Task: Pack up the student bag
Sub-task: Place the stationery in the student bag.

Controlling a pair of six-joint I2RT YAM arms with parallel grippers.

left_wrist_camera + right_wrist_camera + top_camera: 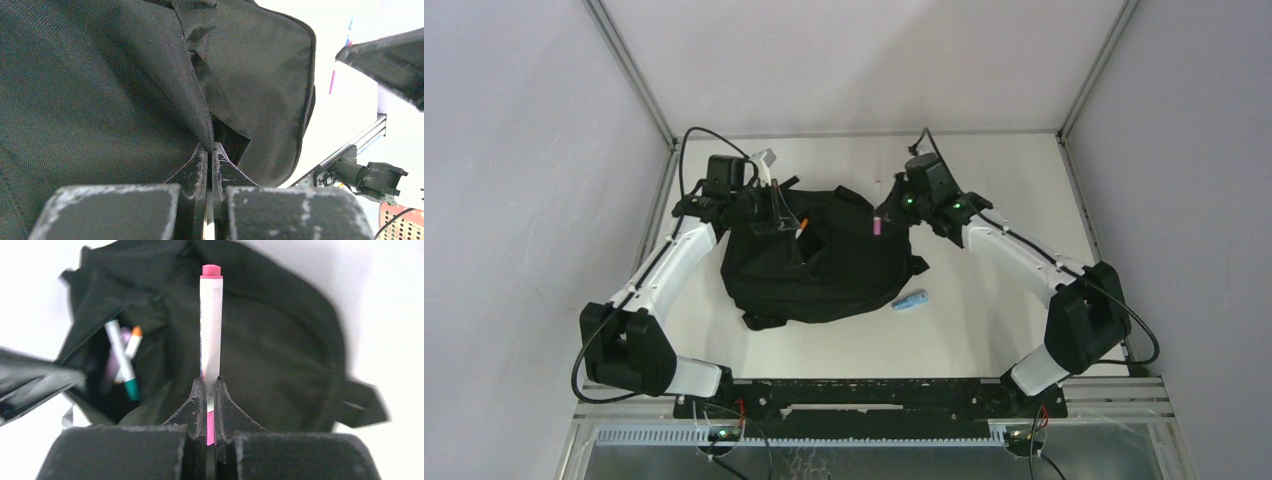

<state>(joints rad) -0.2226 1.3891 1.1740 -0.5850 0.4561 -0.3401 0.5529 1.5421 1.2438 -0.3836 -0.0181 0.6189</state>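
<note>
Soft black backpack (824, 262), rounded and slack, coarse twill weave, slumped mid-table (984, 180) between the two arms. At its far left rim, left gripper (210, 150) pinched tight on the fabric lip right beside the fine zip teeth (197, 85). Over the far right side, right gripper (210, 387) clamped on a slim white marker (210, 325) with a pink cap, sticking straight out past the fingertips. Inside the gaping pocket, thin pens (122, 357), one teal-tipped, one orange-tipped. Small light-blue cylinder (910, 300) lying just beside the bag's near right edge.
</note>
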